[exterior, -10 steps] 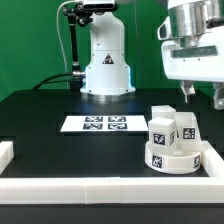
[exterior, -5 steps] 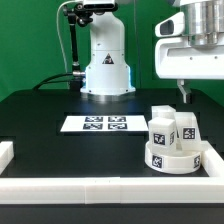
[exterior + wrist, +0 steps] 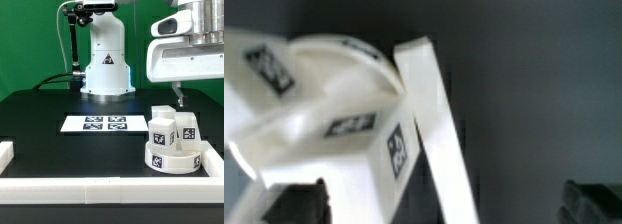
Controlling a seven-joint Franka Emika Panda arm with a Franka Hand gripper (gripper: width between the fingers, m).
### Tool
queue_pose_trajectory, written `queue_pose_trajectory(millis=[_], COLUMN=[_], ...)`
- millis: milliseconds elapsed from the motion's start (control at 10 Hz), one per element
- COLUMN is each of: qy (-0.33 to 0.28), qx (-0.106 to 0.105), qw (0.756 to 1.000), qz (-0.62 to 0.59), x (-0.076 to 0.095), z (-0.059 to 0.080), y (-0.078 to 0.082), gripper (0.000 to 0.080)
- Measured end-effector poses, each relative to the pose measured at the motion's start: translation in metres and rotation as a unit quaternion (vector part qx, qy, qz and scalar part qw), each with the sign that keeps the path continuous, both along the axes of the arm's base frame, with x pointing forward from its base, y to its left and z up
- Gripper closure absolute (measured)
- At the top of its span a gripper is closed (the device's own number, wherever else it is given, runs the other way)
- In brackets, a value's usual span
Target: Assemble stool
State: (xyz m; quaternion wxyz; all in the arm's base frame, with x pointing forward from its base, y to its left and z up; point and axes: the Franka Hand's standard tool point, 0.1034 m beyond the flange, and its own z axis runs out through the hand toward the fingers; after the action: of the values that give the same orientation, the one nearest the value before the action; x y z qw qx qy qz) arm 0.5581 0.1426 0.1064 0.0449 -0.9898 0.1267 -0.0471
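Note:
The stool parts stand together in the front right corner of the table. The round white disc seat (image 3: 170, 157) lies flat, and three blocky white legs (image 3: 160, 128) (image 3: 186, 129) with square tags stand on it. My gripper (image 3: 181, 100) hangs above and behind the legs, apart from them; only one dark finger shows in this view. In the wrist view the seat (image 3: 335, 68) and a tagged leg (image 3: 370, 135) lie below my gripper (image 3: 446, 208). Its dark fingertips (image 3: 295, 205) stand wide apart, open and holding nothing.
The marker board (image 3: 95, 124) lies flat at the table's middle, in front of the arm's white base (image 3: 105, 62). White border rails run along the front edge (image 3: 100, 190), the right side (image 3: 212, 163) and the left corner (image 3: 8, 152). One rail (image 3: 438, 130) runs beside the parts.
My gripper has turned almost in place, still above the legs. Its jaws stay open. The stool parts have not moved.

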Motion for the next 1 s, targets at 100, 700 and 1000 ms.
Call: queue_pose_trajectory(millis=[100, 700, 1000], qy=[-0.009, -0.025, -0.032], qx=[-0.008, -0.039, -0.062], qw=[0.998, 0.964, 0.918], qz=[0.065, 0.261, 0.389], x=[0.001, 0.004, 0.005], z=[-0.001, 0.0, -0.002], y=[-0.002, -0.01, -0.016], gripper=[0.0151, 0.0151, 0.0151])
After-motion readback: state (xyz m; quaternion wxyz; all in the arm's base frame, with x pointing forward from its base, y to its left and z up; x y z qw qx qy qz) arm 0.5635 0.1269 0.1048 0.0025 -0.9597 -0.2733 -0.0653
